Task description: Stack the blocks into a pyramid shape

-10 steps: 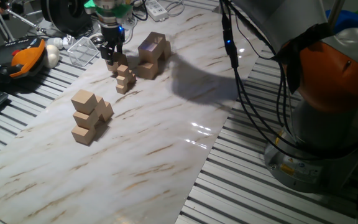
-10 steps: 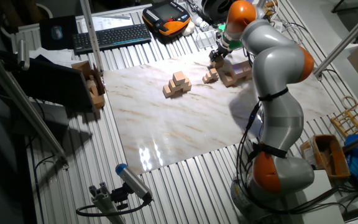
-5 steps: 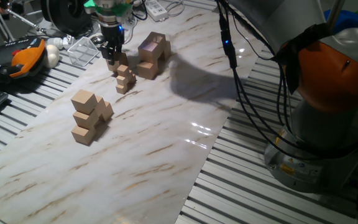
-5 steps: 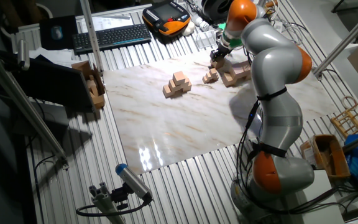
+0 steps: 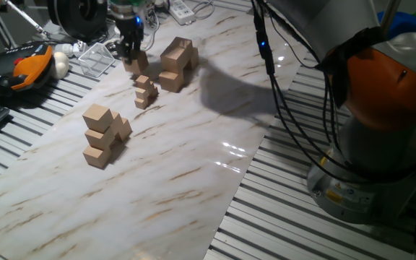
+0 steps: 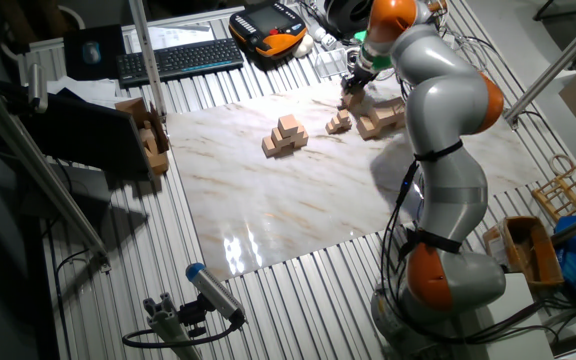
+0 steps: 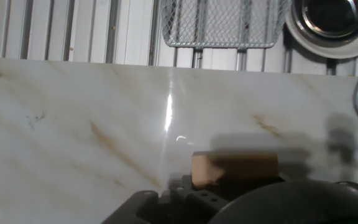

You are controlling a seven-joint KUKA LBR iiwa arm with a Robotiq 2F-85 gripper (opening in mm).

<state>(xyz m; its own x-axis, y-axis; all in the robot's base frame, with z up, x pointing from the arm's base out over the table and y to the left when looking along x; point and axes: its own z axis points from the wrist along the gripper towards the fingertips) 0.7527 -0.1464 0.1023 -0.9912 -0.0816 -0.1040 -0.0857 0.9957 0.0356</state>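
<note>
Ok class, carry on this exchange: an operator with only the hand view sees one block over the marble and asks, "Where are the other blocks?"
Observer: One fixed view shows a stepped pile of them on the table, well away from the gripper and its block.
Operator: Anything between?
Observer: A pile of smaller cubes, closer to the gripper.
Operator: Anything else nearby?
Observer: Another stack stands beside the gripper, not touching it.

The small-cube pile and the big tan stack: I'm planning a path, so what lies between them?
In one fixed view, only bare marble tabletop separates the small-cube pile from the big tan stack.
</note>
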